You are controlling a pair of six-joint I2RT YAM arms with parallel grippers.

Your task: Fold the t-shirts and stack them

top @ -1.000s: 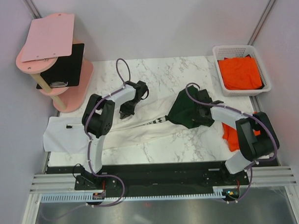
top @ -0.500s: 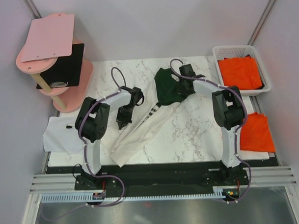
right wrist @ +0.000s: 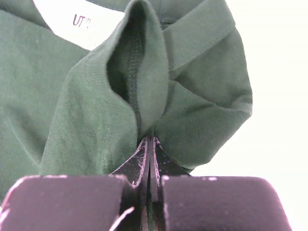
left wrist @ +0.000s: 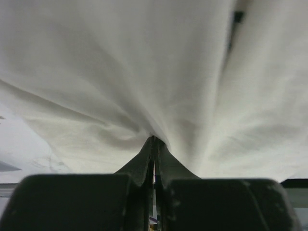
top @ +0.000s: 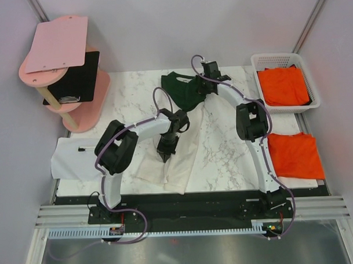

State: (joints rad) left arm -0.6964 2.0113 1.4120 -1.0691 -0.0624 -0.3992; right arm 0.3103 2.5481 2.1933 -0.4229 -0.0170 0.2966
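While both arms grip the cream-and-green t-shirt (top: 188, 157), it shows no finished fold; I judge the task early to midway.

Left of frame: a white sheet (top: 67, 162) lies at the left edge of the marble table (top: 224, 159), apart from the shirts and no part of the job.

Centre-left: the left gripper (top: 167, 151) has its jaws pinched tight on a ridge of the cream body cloth. Its wrist view shows white fabric gathered into the fingertips and fanning away above them. The cream body runs as a long, rumpled band from lower centre toward upper centre.

Upper centre-right: the right gripper (top: 205, 77) is clamped fully closed on a fold of the shirt's dark green cloth. Its wrist view shows a stitched green edge bunched between the fingertips, with the neck label just beyond. The green end sits bunched near the far edge of the table.

Right of frame: one orange t-shirt (top: 296, 155) lies flat in a neat rectangle at the right edge of the table. I judge it folded, the base of the stack.

Upper right: a second orange t-shirt (top: 283, 85) rests in the white basket (top: 278, 57). Whether more lie under it cannot be told.

Remaining, by my estimate: spread the cream shirt flat, fold it, set it on the orange one, then do the basket's contents.
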